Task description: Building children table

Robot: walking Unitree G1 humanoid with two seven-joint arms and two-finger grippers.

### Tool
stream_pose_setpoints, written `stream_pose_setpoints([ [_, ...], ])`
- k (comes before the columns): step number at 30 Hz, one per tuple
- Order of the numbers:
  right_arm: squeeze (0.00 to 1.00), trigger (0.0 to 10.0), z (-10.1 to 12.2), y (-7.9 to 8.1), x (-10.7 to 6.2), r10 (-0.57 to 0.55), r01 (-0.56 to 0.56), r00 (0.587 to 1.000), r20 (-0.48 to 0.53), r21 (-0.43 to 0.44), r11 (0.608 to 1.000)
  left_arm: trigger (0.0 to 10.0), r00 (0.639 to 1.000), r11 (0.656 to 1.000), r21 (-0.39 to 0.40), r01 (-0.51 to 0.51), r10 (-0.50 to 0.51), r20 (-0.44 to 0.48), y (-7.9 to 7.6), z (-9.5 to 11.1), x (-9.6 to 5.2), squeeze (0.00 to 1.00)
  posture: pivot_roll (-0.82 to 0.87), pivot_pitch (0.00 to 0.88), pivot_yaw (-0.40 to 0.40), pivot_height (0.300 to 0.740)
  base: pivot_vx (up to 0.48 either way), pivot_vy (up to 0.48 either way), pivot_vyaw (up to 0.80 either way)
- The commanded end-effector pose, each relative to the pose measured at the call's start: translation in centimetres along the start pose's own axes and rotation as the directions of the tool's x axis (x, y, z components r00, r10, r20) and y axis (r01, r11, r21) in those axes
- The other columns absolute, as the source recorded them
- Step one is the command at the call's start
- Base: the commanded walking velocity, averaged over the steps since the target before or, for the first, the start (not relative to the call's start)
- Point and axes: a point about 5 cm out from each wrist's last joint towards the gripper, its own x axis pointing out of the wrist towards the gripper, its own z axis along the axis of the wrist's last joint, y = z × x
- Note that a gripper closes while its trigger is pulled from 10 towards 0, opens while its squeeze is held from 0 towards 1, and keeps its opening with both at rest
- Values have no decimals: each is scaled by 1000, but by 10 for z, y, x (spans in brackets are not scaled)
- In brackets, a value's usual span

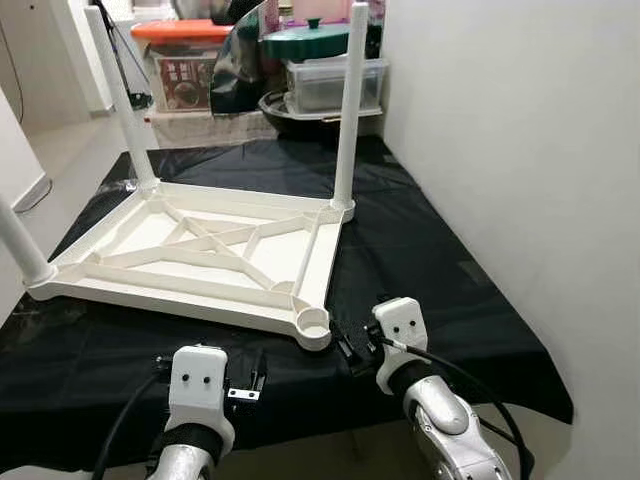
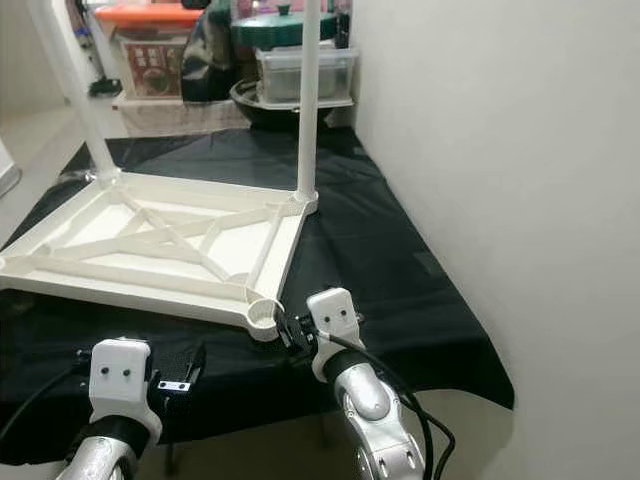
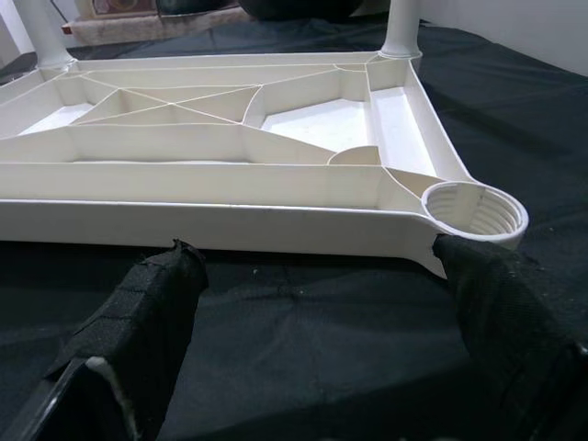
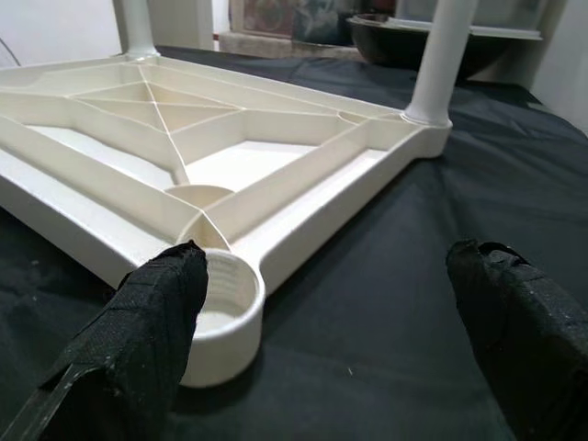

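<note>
A white plastic children's table (image 1: 200,255) lies upside down on a black cloth (image 1: 430,260). Three white legs stand up from its corners: far right (image 1: 350,100), far left (image 1: 120,95) and near left (image 1: 20,240). The near right corner has an empty threaded socket (image 1: 314,322). My left gripper (image 1: 245,382) hovers open just in front of the table's near edge, with the socket (image 3: 473,209) beside one fingertip. My right gripper (image 1: 350,345) is open right next to the socket (image 4: 225,299), holding nothing.
A white wall (image 1: 500,150) runs along the right side. Behind the table are stacked storage boxes, one with an orange lid (image 1: 185,35), a green lidded pot (image 1: 305,40), a clear container (image 1: 335,85) and a dark bowl (image 1: 290,108). The cloth's front edge drops off beside my arms.
</note>
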Motion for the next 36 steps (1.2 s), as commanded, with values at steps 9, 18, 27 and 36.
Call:
stream_pose_setpoints([
  [9, 0, 10000, -1, 3, 2, 6, -6, 1000, -6, 4, 1000, 10000, 1000, 1000, 8, -9, 9, -14, 2, -6, 2, 0, -11, 0, 2, 740, 0, 0, 0],
  [18, 0, 10000, -2, 2, 0, 5, -5, 1000, -4, 6, 1000, 10000, 1000, 1000, 8, -12, 13, -18, 0, -9, -2, 0, -11, 0, 0, 740, 0, 0, 0],
  [27, 0, 10000, -1, 2, 0, 4, -4, 1000, -1, 6, 1000, 10000, 1000, 1000, 7, -15, 15, -21, 1, -10, -2, 0, -11, 0, 0, 740, 0, 0, 0],
  [36, 0, 10000, -1, 2, 1, 5, -5, 1000, 0, 6, 1000, 10000, 1000, 1000, 6, -20, 20, -24, 1, -11, -1, 0, -11, 0, 0, 740, 0, 0, 0],
])
